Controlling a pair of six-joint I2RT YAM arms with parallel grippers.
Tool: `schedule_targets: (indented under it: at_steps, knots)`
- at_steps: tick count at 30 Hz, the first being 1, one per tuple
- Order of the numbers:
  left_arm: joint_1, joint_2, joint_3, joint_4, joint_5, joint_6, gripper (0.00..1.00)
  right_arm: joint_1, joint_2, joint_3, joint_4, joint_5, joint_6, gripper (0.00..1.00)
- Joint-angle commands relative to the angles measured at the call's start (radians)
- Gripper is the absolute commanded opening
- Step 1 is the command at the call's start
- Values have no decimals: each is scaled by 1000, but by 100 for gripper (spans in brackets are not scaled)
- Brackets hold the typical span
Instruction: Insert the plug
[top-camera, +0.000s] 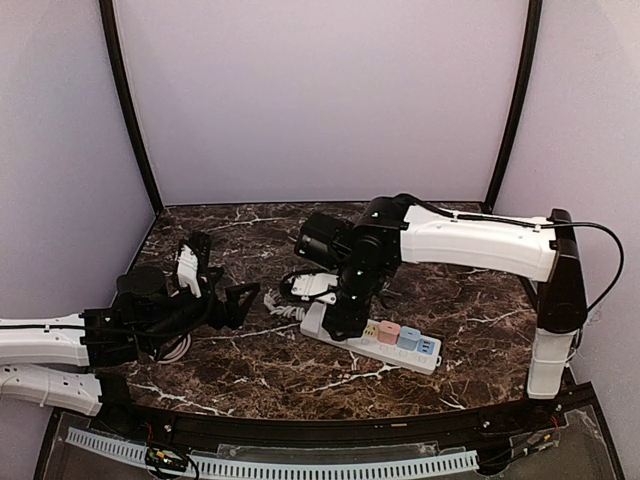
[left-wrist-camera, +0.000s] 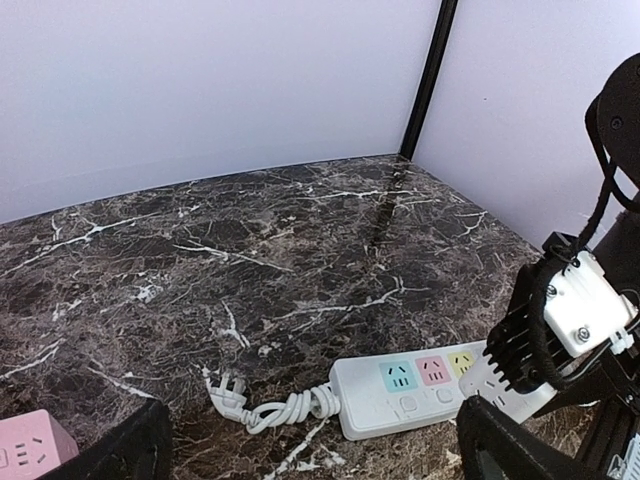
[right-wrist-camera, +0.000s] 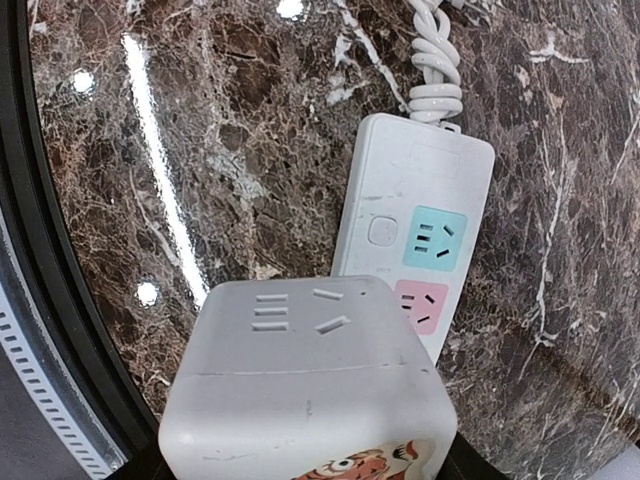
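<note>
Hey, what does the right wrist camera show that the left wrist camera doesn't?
Only the right wrist view shows the slotted face of the white cube adapter, close up, hiding part of the power strip. Only the left wrist view shows a pink cube adapter, the strip's own plug and its yellow socket. Both show the strip's teal socket, pink socket and coiled cord.

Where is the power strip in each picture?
Top external: strip below the middle, right of centre.
Left wrist: strip near the bottom, right of centre.
Right wrist: strip right of centre, partly hidden by the white plug.
Shared landmark: the coiled white cord at its end.
</note>
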Motion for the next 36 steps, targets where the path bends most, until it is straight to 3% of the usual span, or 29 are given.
schedule_targets:
  at_steps: [1,15,36]
  knots:
    - [4,10,-15,27,-21,16,99,-34,25,21,-50,5,68,0]
    - [4,12,-23,46,-7,24,99,-139,112,50,-44,-4,84,0]
    - [4,-34,-19,29,40,16,99,-192,131,15,4,-39,54,0]
